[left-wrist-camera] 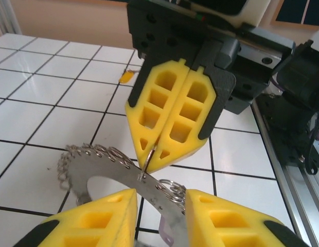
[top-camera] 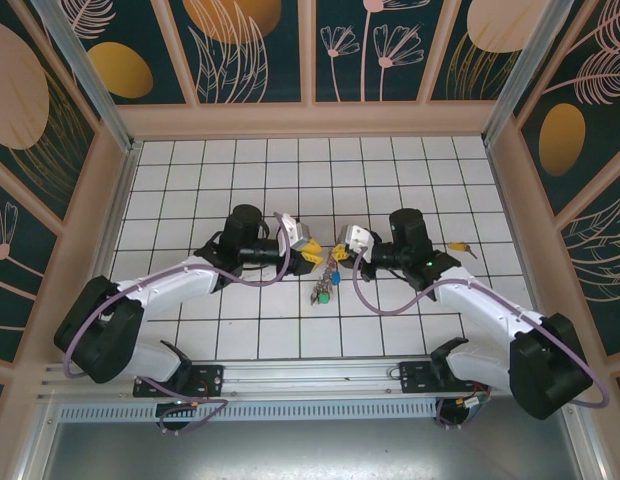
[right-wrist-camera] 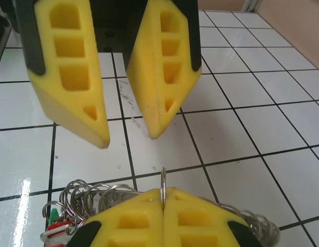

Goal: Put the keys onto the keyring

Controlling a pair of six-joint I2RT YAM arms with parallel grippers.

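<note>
Yellow cellular foam: right gripper (right-wrist-camera: 163, 192) pinches one thin wire ring (right-wrist-camera: 163, 177); left gripper (right-wrist-camera: 127, 139) parted, empty; keyring (left-wrist-camera: 113, 172) flat, silvery.

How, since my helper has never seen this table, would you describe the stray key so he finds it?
On the white tiled table, find the right arm in the top view. Just right of its wrist, the stray key lies alone on a tile. It has a yellow tag and lies well apart from the crowded keyring.
</note>
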